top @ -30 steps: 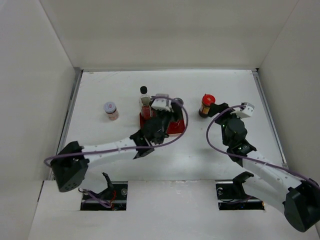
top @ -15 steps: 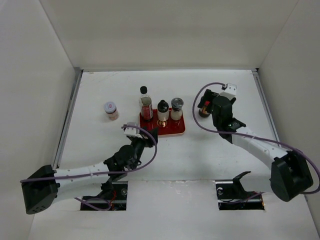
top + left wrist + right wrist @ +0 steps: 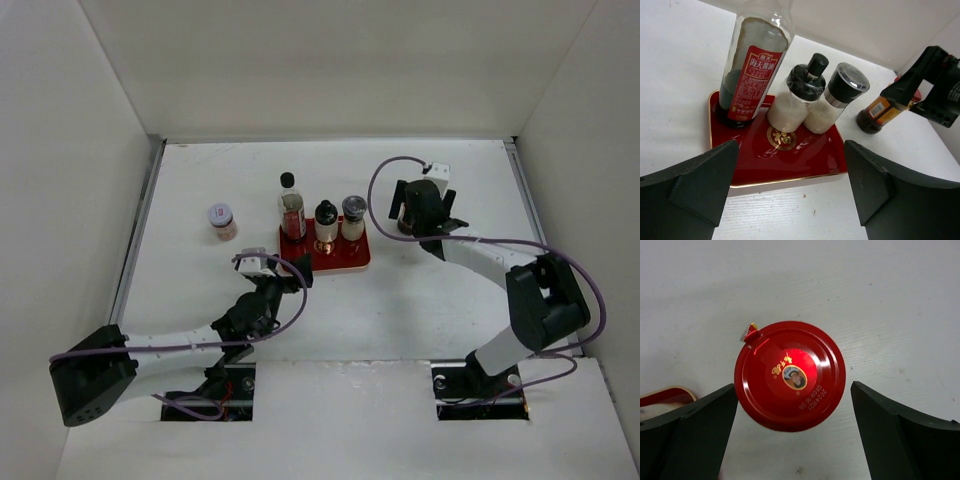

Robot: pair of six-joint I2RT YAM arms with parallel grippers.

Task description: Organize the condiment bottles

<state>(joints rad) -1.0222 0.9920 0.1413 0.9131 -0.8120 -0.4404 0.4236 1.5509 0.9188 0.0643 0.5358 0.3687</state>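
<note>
My right gripper [image 3: 792, 436] gapes over the red-lidded jar [image 3: 790, 375], its glossy round lid hiding the body; left gripper [image 3: 790, 197] spread, tray [image 3: 805, 160] at twelve o'clock.

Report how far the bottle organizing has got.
Done: the tall bottle, black-topped bottle and silver-lidded jar stand on the tray. In hand: the right gripper, open, straddles the red-lidded jar right of the tray, not yet gripping. To do: that jar and the white-lidded jar, standing on the table to the tray's left. The left gripper is open and empty before the tray.
</note>
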